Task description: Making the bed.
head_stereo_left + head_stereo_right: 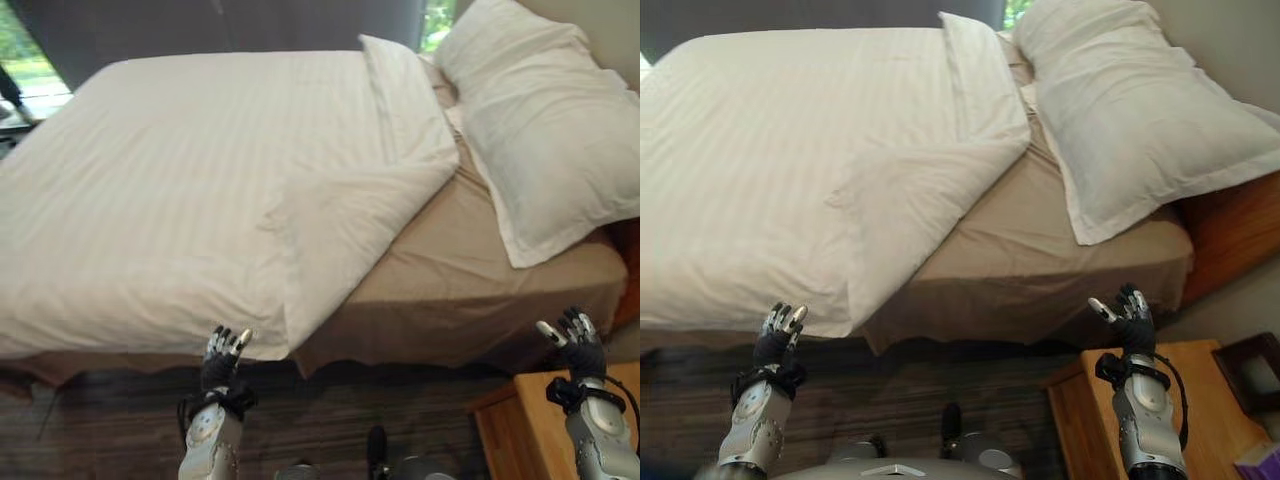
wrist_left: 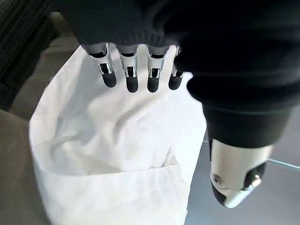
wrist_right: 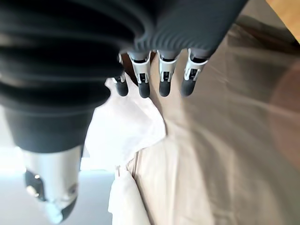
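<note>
A white duvet [image 1: 190,190] covers the bed's left side, its near corner folded back off the tan sheet [image 1: 460,270] below one pillow [image 1: 545,130]; both hands, left hand [image 1: 222,358] and right hand [image 1: 572,340], hover empty, fingers apart. Next, likely: grasp that corner. No writing visible

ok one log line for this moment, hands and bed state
left hand: open, off duvet | right hand: open, over nightstand | duvet: corner folded back, tan sheet exposed | pillow: at headboard end
</note>
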You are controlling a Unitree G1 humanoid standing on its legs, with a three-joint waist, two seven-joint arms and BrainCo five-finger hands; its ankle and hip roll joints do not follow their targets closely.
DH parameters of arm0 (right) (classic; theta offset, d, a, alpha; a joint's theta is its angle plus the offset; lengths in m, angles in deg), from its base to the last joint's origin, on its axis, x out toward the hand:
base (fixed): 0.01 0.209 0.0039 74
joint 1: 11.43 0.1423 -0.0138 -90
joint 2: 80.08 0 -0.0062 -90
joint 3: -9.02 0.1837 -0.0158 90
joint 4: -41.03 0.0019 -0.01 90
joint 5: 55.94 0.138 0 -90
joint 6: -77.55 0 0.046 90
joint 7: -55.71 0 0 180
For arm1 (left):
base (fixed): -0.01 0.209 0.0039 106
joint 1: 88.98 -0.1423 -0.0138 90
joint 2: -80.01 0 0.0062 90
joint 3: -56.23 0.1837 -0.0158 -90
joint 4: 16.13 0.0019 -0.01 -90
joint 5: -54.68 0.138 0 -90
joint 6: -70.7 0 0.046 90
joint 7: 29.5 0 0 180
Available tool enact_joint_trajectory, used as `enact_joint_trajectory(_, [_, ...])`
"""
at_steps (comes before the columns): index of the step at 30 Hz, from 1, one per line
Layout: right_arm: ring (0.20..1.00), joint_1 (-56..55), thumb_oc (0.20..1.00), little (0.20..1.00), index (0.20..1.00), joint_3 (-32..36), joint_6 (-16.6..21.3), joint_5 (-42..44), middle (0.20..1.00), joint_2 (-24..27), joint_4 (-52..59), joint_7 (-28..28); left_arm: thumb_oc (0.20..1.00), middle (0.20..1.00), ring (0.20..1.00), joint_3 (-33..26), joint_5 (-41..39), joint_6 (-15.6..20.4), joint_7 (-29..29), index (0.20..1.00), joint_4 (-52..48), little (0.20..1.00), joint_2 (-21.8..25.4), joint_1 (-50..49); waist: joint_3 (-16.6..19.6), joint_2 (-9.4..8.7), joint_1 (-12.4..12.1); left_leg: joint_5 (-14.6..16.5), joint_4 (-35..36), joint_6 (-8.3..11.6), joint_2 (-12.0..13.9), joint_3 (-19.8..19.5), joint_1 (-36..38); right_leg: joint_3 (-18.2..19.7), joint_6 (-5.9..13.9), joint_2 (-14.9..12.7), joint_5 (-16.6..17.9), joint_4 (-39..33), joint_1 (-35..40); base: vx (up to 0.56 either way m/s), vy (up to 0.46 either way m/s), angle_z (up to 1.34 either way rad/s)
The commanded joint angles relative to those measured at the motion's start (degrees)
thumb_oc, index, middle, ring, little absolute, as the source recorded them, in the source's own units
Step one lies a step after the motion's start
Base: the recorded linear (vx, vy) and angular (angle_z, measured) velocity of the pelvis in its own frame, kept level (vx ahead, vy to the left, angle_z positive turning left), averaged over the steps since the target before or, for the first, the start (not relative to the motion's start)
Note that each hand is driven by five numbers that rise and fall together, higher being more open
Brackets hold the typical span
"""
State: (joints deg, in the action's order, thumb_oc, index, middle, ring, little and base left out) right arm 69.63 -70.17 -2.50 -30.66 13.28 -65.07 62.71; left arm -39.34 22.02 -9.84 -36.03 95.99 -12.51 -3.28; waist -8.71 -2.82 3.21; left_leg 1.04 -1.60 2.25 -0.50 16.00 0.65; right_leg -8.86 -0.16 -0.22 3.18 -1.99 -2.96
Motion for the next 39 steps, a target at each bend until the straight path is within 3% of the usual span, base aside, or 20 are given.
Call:
enact_joint_trajectory(1, [1.000,0.96,1.000,1.000,1.000,0.01,3.10,-0.18,1.000,1.04,2.98,-0.14,1.000,1.000,1.000,-2.30,2.38,3.04,-1.83,1.000,-0.96,1.000,5.74,0.41,3.81,-0.38,0.05,-2.48,1.80,-2.07,1.13,-5.13,-1.05,1.40,7.34,-6.52,-4.01,4.62,6.30,0.15,0.113,-0.08])
enact_joint_trajectory(3, [1.000,1.14,1.000,1.000,1.000,-0.01,3.12,0.01,1.000,0.34,3.31,-0.33,1.000,1.000,1.000,-2.89,3.04,3.21,-2.35,1.000,-1.35,1.000,6.05,0.51,3.67,-0.40,0.21,-2.48,2.29,-2.58,1.16,-5.11,-0.57,1.71,7.61,-6.78,-3.72,7.25,5.59,0.10,0.101,-0.15])
enact_joint_trajectory(4, [1.000,1.44,1.000,1.000,1.000,-1.01,3.19,-0.93,1.000,-0.19,4.00,-1.43,1.000,1.000,1.000,-4.17,4.48,3.39,-2.94,1.000,-1.44,1.000,7.45,1.03,2.24,-0.58,0.66,-1.89,2.71,-3.81,1.02,-5.28,1.19,4.68,9.21,-7.22,0.35,17.96,0.60,0.04,0.081,-0.12])
enact_joint_trajectory(5, [1.000,1.50,1.000,1.000,1.000,-1.35,3.13,-1.59,1.000,-0.07,3.95,-1.64,1.000,1.000,1.000,-4.32,4.68,3.51,-2.98,1.000,-1.45,1.000,8.32,1.83,1.48,-0.38,1.30,-1.91,2.60,-4.01,1.48,-5.72,1.45,6.53,9.77,-6.52,2.15,21.68,-1.23,0.03,0.079,-0.07])
enact_joint_trajectory(6, [1.000,1.63,1.000,1.000,1.000,-1.36,3.14,-1.62,1.000,-0.10,3.92,-1.63,1.000,1.000,1.000,-4.38,4.67,3.53,-2.96,1.000,-1.37,1.000,8.36,1.96,1.51,-0.49,1.09,-1.89,2.56,-4.04,1.41,-5.46,1.29,6.88,9.82,-6.57,1.97,22.33,-1.81,0.10,0.038,-0.14])
enact_joint_trajectory(7, [1.000,0.76,1.000,1.000,1.000,-1.50,2.83,-2.04,1.000,-0.77,4.03,-2.36,1.000,1.000,1.000,-4.61,4.91,3.82,-2.72,1.000,-1.64,1.000,9.43,3.21,0.88,-0.02,2.47,-1.70,3.02,-3.89,1.92,-7.33,2.23,11.45,9.49,-4.83,1.96,24.33,-4.57,0.10,0.019,-0.11])
enact_joint_trajectory(8, [1.000,0.76,1.000,1.000,1.000,-1.50,2.82,-2.05,1.000,-0.78,4.04,-2.38,1.000,1.000,1.000,-4.61,4.91,3.83,-2.71,1.000,-1.61,1.000,9.44,3.23,0.90,-0.06,2.40,-1.69,3.16,-3.87,1.90,-7.27,2.32,11.54,9.47,-4.82,1.77,24.59,-4.69,0.24,0.011,0.07])
enact_joint_trajectory(12, [1.000,-0.58,1.000,1.000,1.000,-1.23,2.44,-2.12,1.000,-1.31,2.79,-2.68,1.000,1.000,1.000,-3.74,6.67,3.68,-2.00,1.000,-3.03,1.000,12.48,6.08,1.87,0.37,4.82,-1.15,6.14,-2.43,2.01,-9.15,5.80,13.26,9.46,-6.71,2.27,10.01,-4.98,0.24,-0.029,-0.03])
enact_joint_trajectory(17, [1.000,0.16,1.000,1.000,1.000,-3.73,1.81,-2.44,1.000,-0.13,3.41,-4.85,1.000,1.000,1.000,-2.01,8.43,3.19,-1.13,1.000,-2.64,1.000,16.00,9.89,3.22,-0.40,5.54,-0.46,6.60,-1.70,1.78,-9.35,7.30,15.72,10.57,-6.74,3.22,4.26,-2.21,0.15,-0.051,0.17])
enact_joint_trajectory(24, [1.000,0.81,1.000,1.000,1.000,-6.84,1.22,-2.00,1.000,2.45,4.66,-7.67,1.000,1.000,1.000,0.93,7.95,3.12,-1.25,1.000,4.71,1.000,23.78,20.21,4.22,1.00,7.26,-0.81,6.60,-0.43,2.87,-8.42,6.38,15.19,9.44,-5.69,2.59,0.90,-0.94,0.09,-0.049,-0.08])
enact_joint_trajectory(30, [1.000,-1.44,1.000,1.000,1.000,-8.61,1.20,-0.18,1.000,4.33,5.00,-9.54,1.000,1.000,1.000,4.02,4.43,2.86,-2.27,1.000,23.21,1.000,31.46,35.37,4.41,1.74,10.72,-1.51,6.60,1.27,4.62,-6.69,4.11,15.53,9.05,-4.37,2.84,-1.12,-2.12,0.04,-0.047,-0.04])
enact_joint_trajectory(32, [1.000,-1.52,1.000,1.000,1.000,-8.80,1.52,0.67,1.000,5.88,4.83,-9.64,1.000,1.000,1.000,6.45,6.07,1.67,-2.20,1.000,32.45,1.000,35.59,42.58,3.75,2.09,12.50,-1.93,6.60,1.78,5.09,-5.56,2.60,16.38,9.06,-3.61,3.35,-1.15,-4.30,-0.03,-0.010,-0.23])
enact_joint_trajectory(38, [1.000,-0.83,1.000,1.000,1.000,-9.42,2.14,2.79,1.000,7.34,5.25,-10.09,1.000,1.000,1.000,8.36,6.21,1.07,-1.48,1.000,40.07,1.000,39.18,49.92,2.04,2.05,14.23,-2.73,6.60,2.56,5.96,-4.02,-1.90,17.74,9.21,-2.65,4.72,-1.65,-9.57,-0.08,0.002,-0.30])
enact_joint_trajectory(39, [1.000,0.14,1.000,1.000,1.000,-10.10,2.71,3.75,1.000,8.27,5.65,-10.15,1.000,1.000,1.000,9.78,6.60,0.70,-1.63,1.000,42.29,1.000,41.30,53.37,0.35,1.85,15.08,-3.28,6.60,2.81,6.12,-3.52,-4.30,18.48,9.28,-2.32,5.71,-1.59,-12.47,-0.12,0.021,-0.28])
